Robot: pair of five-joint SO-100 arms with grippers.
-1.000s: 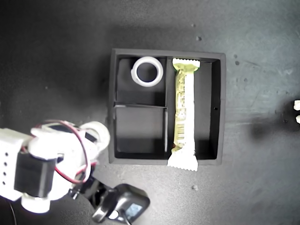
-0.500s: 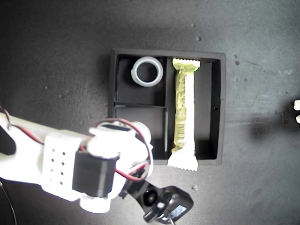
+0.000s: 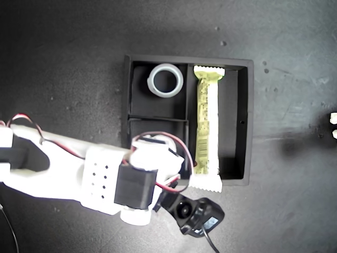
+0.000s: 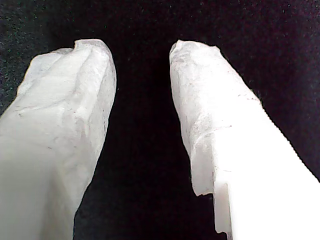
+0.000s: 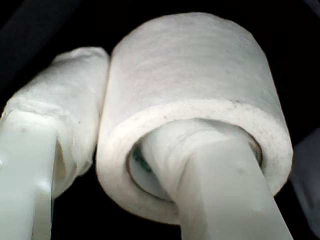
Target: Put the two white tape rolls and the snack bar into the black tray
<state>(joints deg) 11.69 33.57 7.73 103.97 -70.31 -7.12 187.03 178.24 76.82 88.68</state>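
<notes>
The black tray (image 3: pixel 248 121) lies in the middle of the exterior view. One white tape roll (image 3: pixel 165 80) lies flat in its upper left small compartment. The snack bar (image 3: pixel 207 126) lies in the long compartment, its lower crimped end resting over the tray's wall. My second gripper (image 5: pixel 130 115) is shut on the other white tape roll (image 5: pixel 200 65), one finger through its hole and one outside. Its arm (image 3: pixel 100 176) reaches in from the exterior view's left and covers the lower left compartment. My first gripper (image 4: pixel 140 55) is open and holds nothing; its fingertips (image 3: pixel 333 119) show at the exterior view's right edge.
A black wrist camera (image 3: pixel 196 214) sticks out from the arm below the tray's lower wall. Dark tabletop (image 3: pixel 63 63) surrounds the tray on all sides.
The second arm has swung toward the exterior view's right, from beside the tray's left wall to over its lower left compartment. The roll and snack bar in the tray have not moved.
</notes>
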